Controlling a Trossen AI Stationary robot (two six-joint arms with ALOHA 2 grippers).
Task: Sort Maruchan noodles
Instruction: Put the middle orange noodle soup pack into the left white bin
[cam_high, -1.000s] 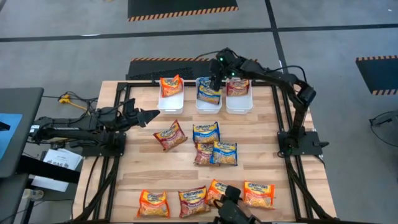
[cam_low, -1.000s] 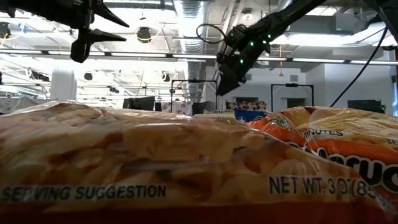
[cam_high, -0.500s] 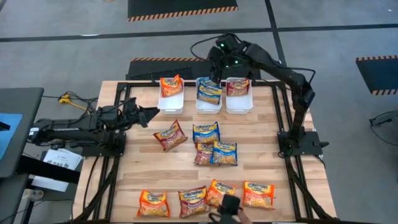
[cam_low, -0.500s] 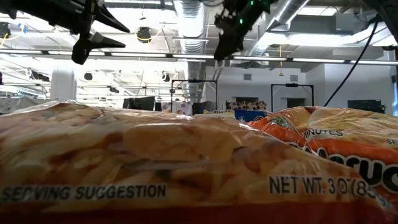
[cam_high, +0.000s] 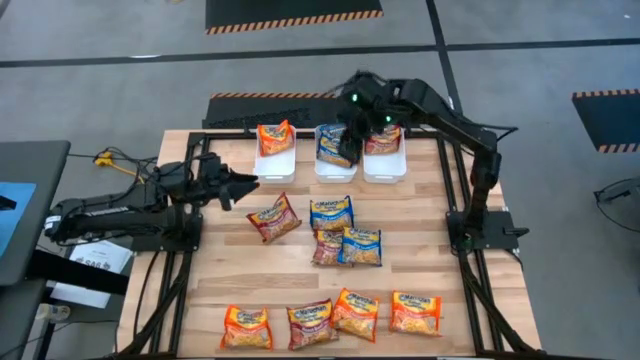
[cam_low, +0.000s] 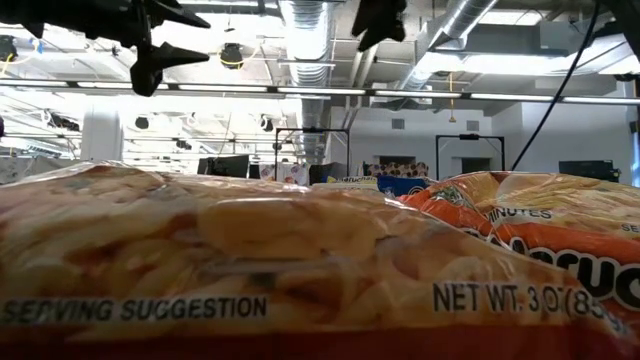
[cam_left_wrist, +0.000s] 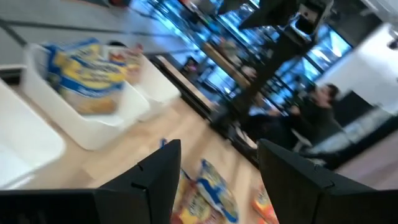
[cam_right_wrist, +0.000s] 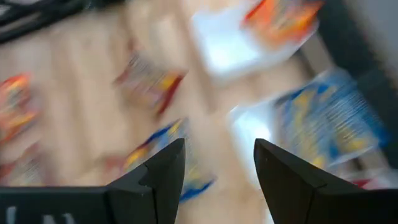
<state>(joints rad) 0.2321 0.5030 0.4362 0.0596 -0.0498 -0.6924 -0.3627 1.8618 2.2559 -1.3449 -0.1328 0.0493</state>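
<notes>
Maruchan noodles packets lie flat on the wooden table: two dark red and two blue at the middle, and several along the near edge. Three white bins at the far edge hold an orange packet, two blue ones and a dark red one. My right gripper hangs open and empty high above the middle bin. My left gripper stands open and level at the table's left side, holding nothing.
Black frame rails run along the table's left and right sides. The low view is filled by the near-edge packets; both grippers show at its top. A person sits in the room beyond.
My right gripper has risen well clear of the middle bin and drawn a little toward the near edge, still open; the blue packets stay in the bin. My left gripper has rolled, and its fingers stand wider apart.
</notes>
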